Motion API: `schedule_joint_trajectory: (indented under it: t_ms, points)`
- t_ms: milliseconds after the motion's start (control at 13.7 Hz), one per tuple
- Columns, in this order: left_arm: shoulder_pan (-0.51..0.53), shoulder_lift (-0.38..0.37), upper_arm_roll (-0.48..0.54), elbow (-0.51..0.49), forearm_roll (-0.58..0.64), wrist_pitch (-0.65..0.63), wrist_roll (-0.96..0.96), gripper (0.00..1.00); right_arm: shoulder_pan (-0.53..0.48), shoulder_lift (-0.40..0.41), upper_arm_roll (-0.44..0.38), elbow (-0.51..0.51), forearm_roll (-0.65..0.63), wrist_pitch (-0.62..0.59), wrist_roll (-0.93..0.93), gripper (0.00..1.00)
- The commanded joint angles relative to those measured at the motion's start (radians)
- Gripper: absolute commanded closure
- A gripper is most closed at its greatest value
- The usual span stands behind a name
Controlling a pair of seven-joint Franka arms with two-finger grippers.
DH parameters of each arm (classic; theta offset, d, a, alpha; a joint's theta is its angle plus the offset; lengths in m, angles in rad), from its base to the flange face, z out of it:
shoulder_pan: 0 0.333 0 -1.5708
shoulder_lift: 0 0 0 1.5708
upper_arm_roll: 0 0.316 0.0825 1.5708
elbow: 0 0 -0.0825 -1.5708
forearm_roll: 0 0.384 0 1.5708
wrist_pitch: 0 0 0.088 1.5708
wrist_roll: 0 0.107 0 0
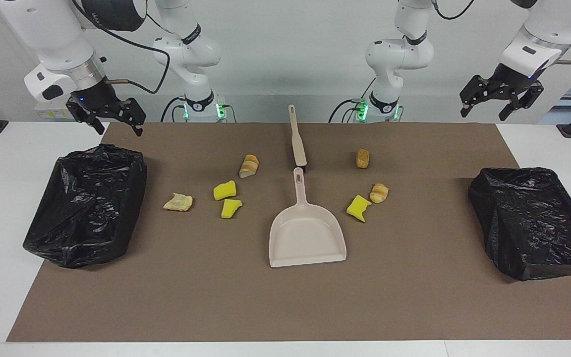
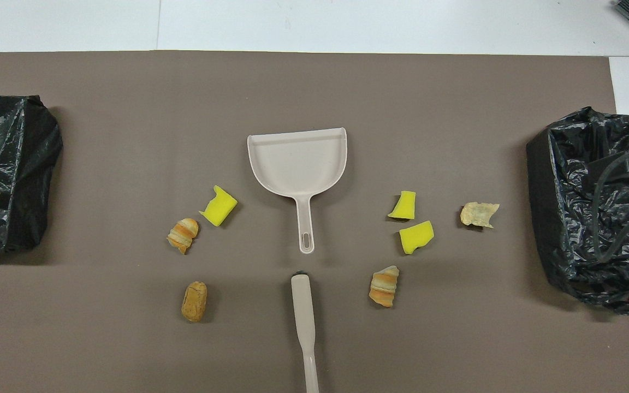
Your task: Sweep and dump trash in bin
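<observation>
Several trash scraps lie on the brown mat around a beige dustpan (image 1: 307, 233) (image 2: 298, 158). Toward the right arm's end are two yellow sponge chunks (image 1: 224, 190) (image 1: 230, 208), a striped bread piece (image 1: 249, 166) and a tan flake (image 1: 178, 202). Toward the left arm's end are a yellow chunk (image 1: 359, 208), a bread piece (image 1: 379, 193) and a brown piece (image 1: 362, 158). A beige brush (image 1: 297, 139) (image 2: 303, 322) lies in line with the dustpan's handle, nearer to the robots. My right gripper (image 1: 119, 126) hangs open and empty above the black-bagged bin at its end of the table. My left gripper (image 1: 484, 113) hangs open and empty, raised.
A bin lined with a black bag (image 1: 87, 203) (image 2: 593, 207) stands at the right arm's end of the table. A second black-bagged bin (image 1: 533, 220) (image 2: 3, 169) stands at the left arm's end. The mat (image 1: 285, 307) lies on a white table.
</observation>
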Motion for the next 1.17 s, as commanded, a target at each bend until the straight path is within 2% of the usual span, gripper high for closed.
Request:
schedule_joint_trajectory:
  t_ms: [0, 874, 1019, 1092]
  points:
    - [-0.003, -0.025, 0.000, -0.026, -0.004, -0.002, -0.009, 0.00, -0.006, -0.042, 0.006, -0.053, 0.006, -0.032, 0.017, 0.00]
    - [-0.012, -0.041, -0.014, -0.039, -0.006, 0.015, -0.015, 0.00, -0.006, -0.045, 0.006, -0.057, 0.006, -0.029, 0.015, 0.00]
    - [-0.055, -0.061, -0.018, -0.106, -0.006, 0.016, -0.030, 0.00, -0.006, -0.047, 0.006, -0.063, 0.006, -0.029, 0.013, 0.00]
    - [-0.098, -0.087, -0.020, -0.174, -0.007, 0.050, -0.079, 0.00, -0.006, -0.047, 0.006, -0.063, 0.008, -0.029, 0.013, 0.00]
